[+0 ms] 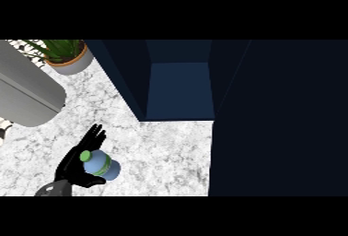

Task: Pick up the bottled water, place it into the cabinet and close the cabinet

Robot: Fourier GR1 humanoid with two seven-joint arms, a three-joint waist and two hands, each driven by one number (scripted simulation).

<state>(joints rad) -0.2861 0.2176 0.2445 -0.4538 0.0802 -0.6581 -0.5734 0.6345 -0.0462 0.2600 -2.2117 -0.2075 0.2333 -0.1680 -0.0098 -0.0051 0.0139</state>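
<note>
**Figure: head view, grasp stage.** My left hand (72, 168) comes in at the lower left of the counter (163, 156) with the water bottle (105, 168) lying against its palm. The fingers (95, 134) are straight and fanned away from me, not wrapped round the bottle. The thumb reaches in under the bottle's near side, and I cannot tell whether it touches. My right hand is out of view.

The bottle sits left of and nearer to me than the open cabinet (180, 87), well apart from it. The cabinet's dark door (279, 120) fills the right of the view.

**Orientation.** The green cap (85, 156) shows toward the upper left and the blue body runs away from it toward the lower right. From this steep viewpoint I judge the long axis close to vertical, cap up, perhaps leaning toward the palm. I cannot settle the exact tilt.

**Step in hand, as I judge it.** The step is closing on the bottle:
- Curl the fingers round the body below the cap, opposite the thumb, so that the grip crosses the long axis.
- Lift only once the bottle is enclosed.
- Carry it cap-up toward the cabinet opening, clear of the cabinet's near left wall.

The potted plant (68, 56) and the grey rounded object (27, 92) at far left lie off that path.
</note>
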